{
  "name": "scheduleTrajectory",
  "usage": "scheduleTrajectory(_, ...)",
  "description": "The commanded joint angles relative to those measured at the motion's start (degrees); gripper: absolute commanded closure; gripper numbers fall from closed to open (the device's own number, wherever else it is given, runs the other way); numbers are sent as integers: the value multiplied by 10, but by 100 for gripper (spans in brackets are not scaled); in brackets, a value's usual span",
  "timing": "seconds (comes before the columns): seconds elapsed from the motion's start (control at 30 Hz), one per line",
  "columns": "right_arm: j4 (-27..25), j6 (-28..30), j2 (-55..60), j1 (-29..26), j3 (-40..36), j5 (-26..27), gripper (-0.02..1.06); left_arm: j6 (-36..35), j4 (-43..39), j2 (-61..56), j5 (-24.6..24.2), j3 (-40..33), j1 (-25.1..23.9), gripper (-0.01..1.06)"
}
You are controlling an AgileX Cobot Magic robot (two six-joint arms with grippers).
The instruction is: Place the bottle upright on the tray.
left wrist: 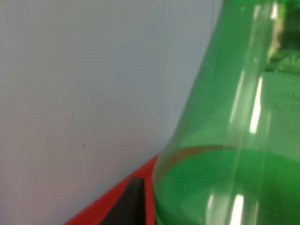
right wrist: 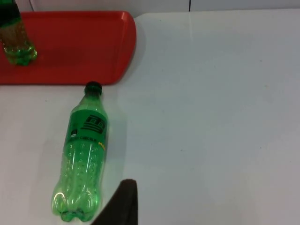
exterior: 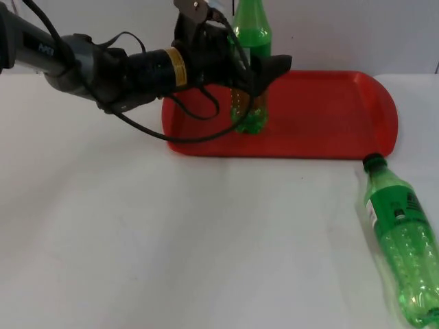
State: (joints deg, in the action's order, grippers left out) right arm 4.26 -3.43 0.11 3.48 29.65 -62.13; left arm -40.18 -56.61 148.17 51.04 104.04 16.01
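Note:
One green bottle [exterior: 250,31] stands upright on the left part of the red tray [exterior: 322,110]. My left gripper [exterior: 264,72] is shut on its middle, reaching in from the left. In the left wrist view the bottle's shoulder [left wrist: 234,140] looms very close, above the tray edge [left wrist: 91,212]. A second green bottle [exterior: 405,253] lies on its side on the white table, in front of the tray's right front corner, with its black cap towards the tray. My right gripper [right wrist: 123,206] hangs over the table beside the base of that lying bottle [right wrist: 84,159].
The tray [right wrist: 79,47] lies at the back of the table against the grey wall, and the standing bottle's base [right wrist: 16,44] rests on it. White table top spreads in front of the tray and to the left.

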Motion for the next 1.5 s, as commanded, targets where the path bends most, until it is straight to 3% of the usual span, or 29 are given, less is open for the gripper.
scheduleTrajectory(0.0, -1, -2, -1, -1, -1, 4, 0, -28, -43, -14, -17, 2, -7, 0)
scheduleTrajectory(0.3, -1, -2, -1, -1, -1, 4, 0, -39, -69, -47, -44, -34, -22, 0)
scheduleTrajectory(0.93, -1, -2, -1, -1, -1, 4, 0, 12, -23, -228, -63, -302, -84, 0)
scheduleTrajectory(1.27, -1, -2, -1, -1, -1, 4, 0, -11, -30, -382, -191, -381, -87, 0)
scheduleTrajectory(1.47, -1, -2, -1, -1, -1, 4, 0, -62, -52, -448, -236, -398, -87, 0)
